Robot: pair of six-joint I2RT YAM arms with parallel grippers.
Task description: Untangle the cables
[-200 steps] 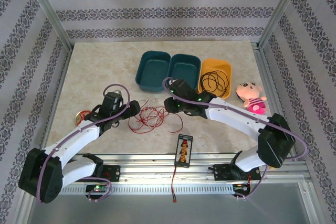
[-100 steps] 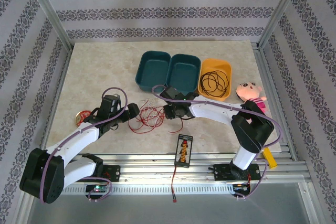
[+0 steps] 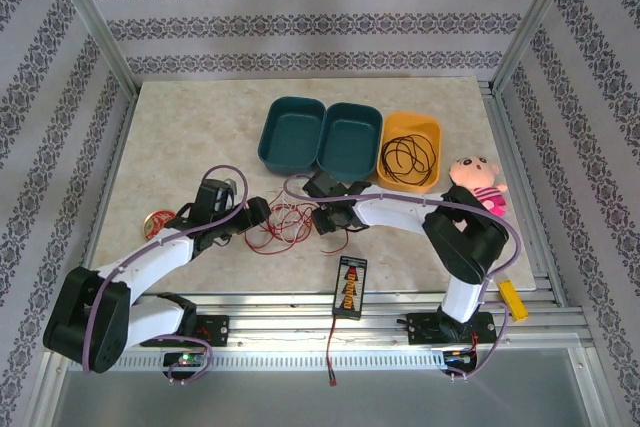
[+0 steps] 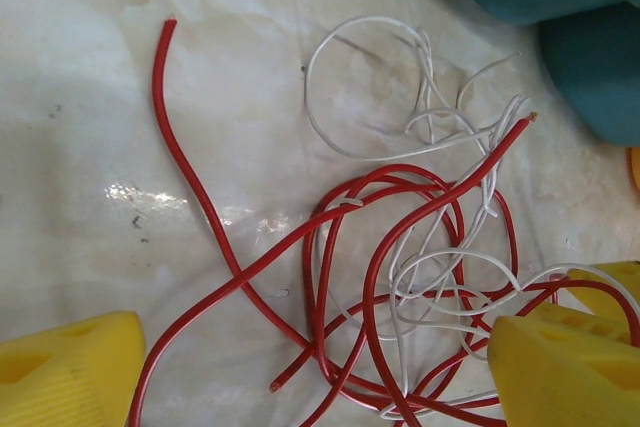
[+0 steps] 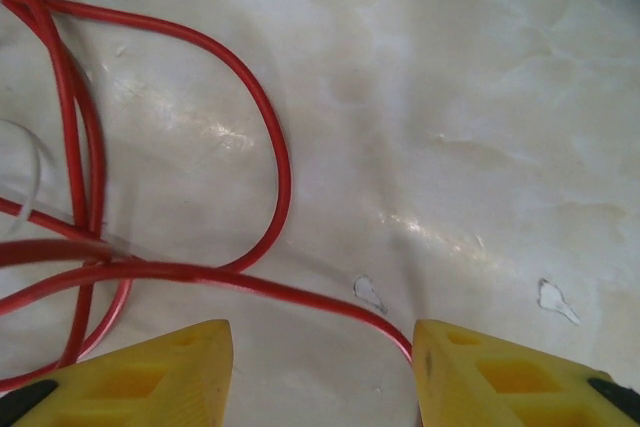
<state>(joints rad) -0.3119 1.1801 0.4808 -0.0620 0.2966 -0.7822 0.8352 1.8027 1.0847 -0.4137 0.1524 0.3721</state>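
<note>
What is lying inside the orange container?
A black cable, loosely coiled, lies on the floor of the orange container. Whether anything small lies beneath the coil cannot be seen.

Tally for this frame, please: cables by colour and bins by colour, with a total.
red cables: 2
white cable: 1
black cable: 1
teal bins: 2
orange bin: 1
Total: 7

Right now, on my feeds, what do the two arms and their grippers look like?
The left arm and right arm are white tubular links with black joints, a thick lilac cable looped along each. The left gripper and right gripper carry blocky, ribbed yellow fingers.
</note>
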